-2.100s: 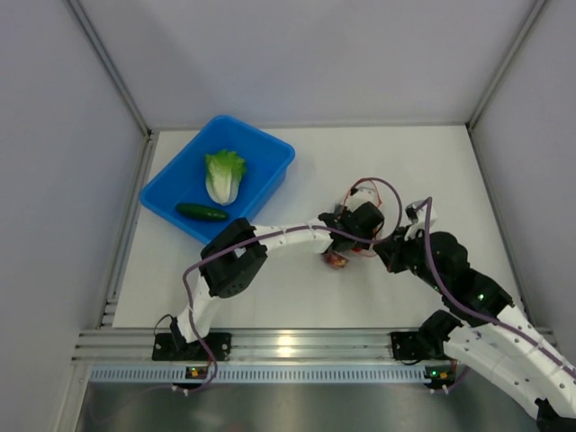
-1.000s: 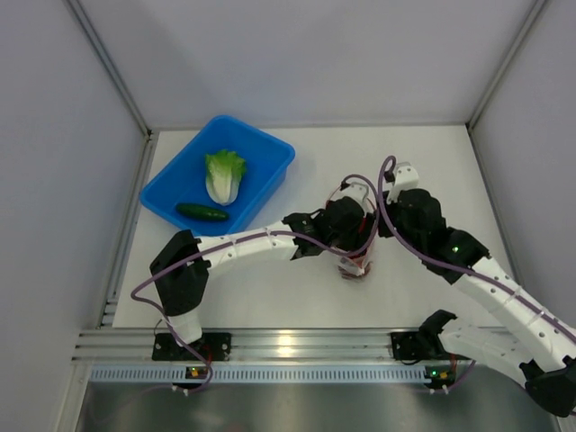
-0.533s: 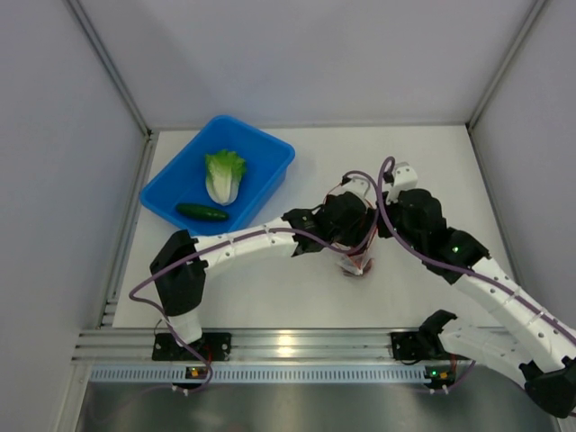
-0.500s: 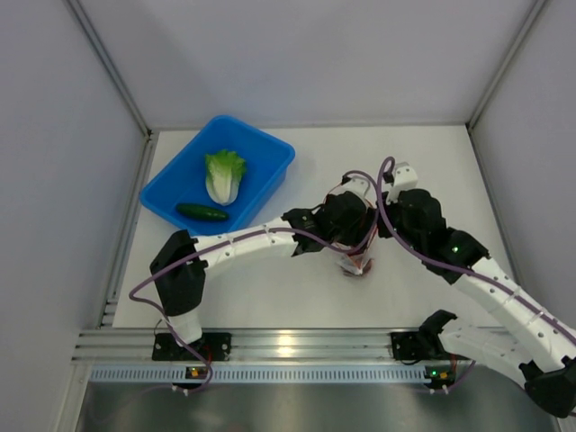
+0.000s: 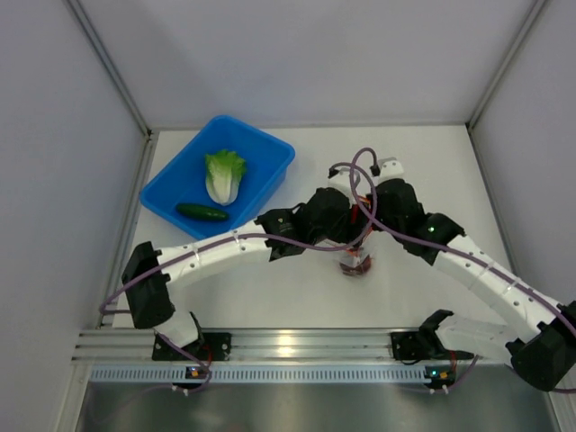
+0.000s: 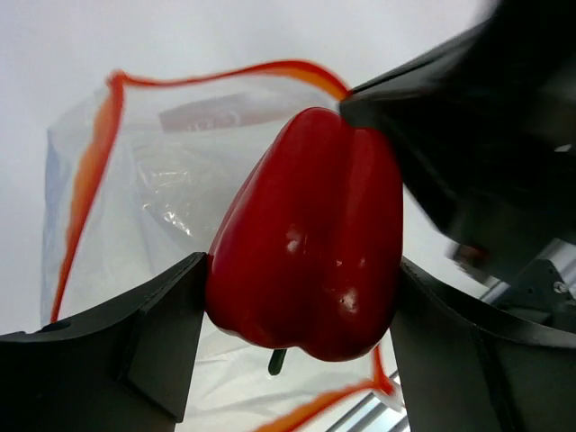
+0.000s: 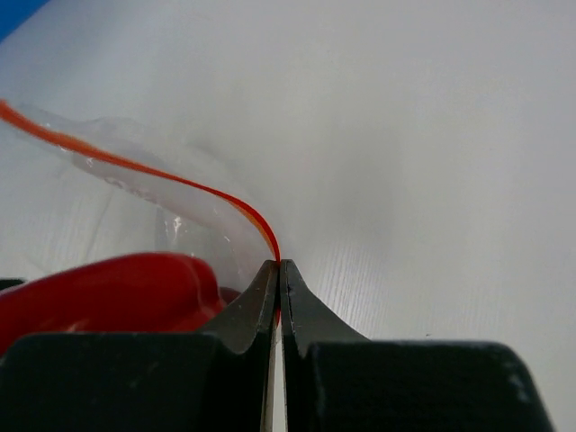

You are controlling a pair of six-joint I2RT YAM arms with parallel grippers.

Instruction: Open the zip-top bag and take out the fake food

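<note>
My left gripper (image 6: 297, 297) is shut on the red pepper (image 6: 310, 238) and holds it above the open mouth of the clear zip-top bag (image 6: 135, 198). My right gripper (image 7: 279, 270) is shut on the bag's orange-red zipper strip (image 7: 135, 166) and holds the mouth up; the pepper (image 7: 108, 292) shows beside its fingers. In the top view both grippers meet at mid-table over the bag (image 5: 357, 264), which has a dark piece low in it. The lettuce head (image 5: 224, 175) and the cucumber (image 5: 202, 212) lie in the blue bin (image 5: 265, 144).
The blue bin stands at the back left of the white table. Grey walls close in the left, right and back sides. A metal rail (image 5: 288, 346) runs along the near edge by the arm bases.
The left gripper has risen over the bag's mouth. The left arm has stretched out higher. The right gripper has moved back with the bag's rim.
</note>
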